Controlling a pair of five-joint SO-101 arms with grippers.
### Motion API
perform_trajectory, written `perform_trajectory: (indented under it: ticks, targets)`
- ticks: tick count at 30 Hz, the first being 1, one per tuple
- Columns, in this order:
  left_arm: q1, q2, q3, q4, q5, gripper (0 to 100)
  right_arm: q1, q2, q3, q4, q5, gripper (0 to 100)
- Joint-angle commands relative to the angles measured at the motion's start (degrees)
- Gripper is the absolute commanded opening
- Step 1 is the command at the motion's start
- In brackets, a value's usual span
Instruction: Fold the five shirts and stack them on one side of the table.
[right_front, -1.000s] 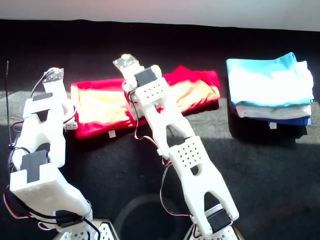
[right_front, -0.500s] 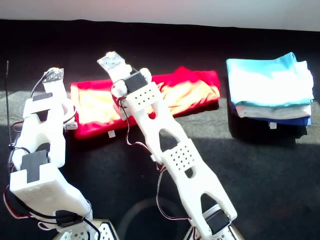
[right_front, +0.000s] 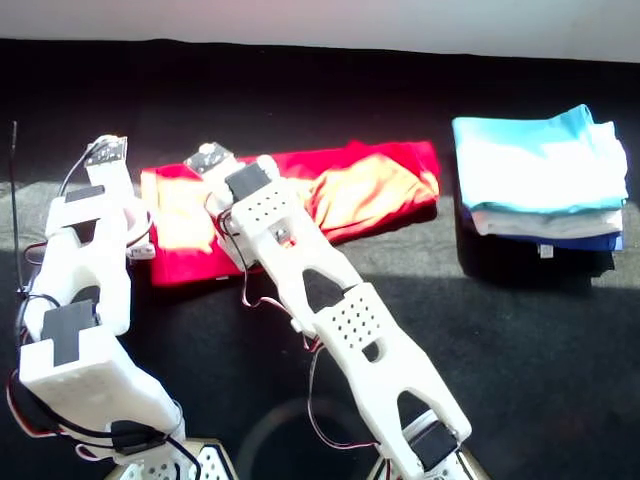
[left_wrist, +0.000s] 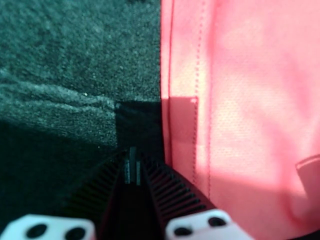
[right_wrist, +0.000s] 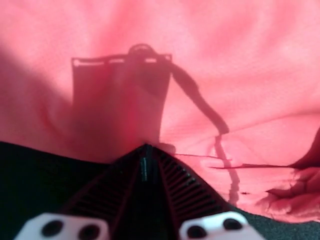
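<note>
Roughly four-fifths complete, by judgement: a stack of folded shirts (right_front: 540, 180) sits at one side of the table (right_front: 520, 340). One red shirt (right_front: 370, 185) lies close beside it, flattened into a long band but not yet folded small or stacked. Count: one red shirt; apparently four in the stack (turquoise-and-white, white, blue, black), though the lowest layers are hard to separate; two arms. Left end effector (left_wrist: 131, 167): jaws closed, empty, over bare table just beside the shirt's hem. Right end effector (right_wrist: 145, 157): jaws closed tip to tip at the red fabric; whether cloth is pinched cannot be told.
</note>
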Motion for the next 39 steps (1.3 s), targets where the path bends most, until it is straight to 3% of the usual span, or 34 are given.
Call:
perform_trajectory:
  ticks: [1,9,14,18,33,39]
  targets:
    - [0.8,-0.4,0.0,-1.2,0.0,1,0.7,-5.5,-3.9,0.7,-0.4,0.6]
    - [0.8,-0.4,0.0,-1.2,0.0,1,11.6,-20.0,-10.9,0.6,-0.2,0.6]
    - [0.8,-0.4,0.0,-1.2,0.0,1,24.2,-18.2,-4.9,0.6,-0.2,0.6]
    - [0.8,-0.4,0.0,-1.2,0.0,1,29.9,-14.1,0.8,0.6,-0.1,0.6]
    - [0.8,-0.4,0.0,-1.2,0.0,1,35.3,-8.6,3.0,0.7,-0.1,0.6]
    - [0.7,-0.6,0.0,-1.1,0.1,1,35.1,-16.6,4.4,0.8,-0.3,0.6]
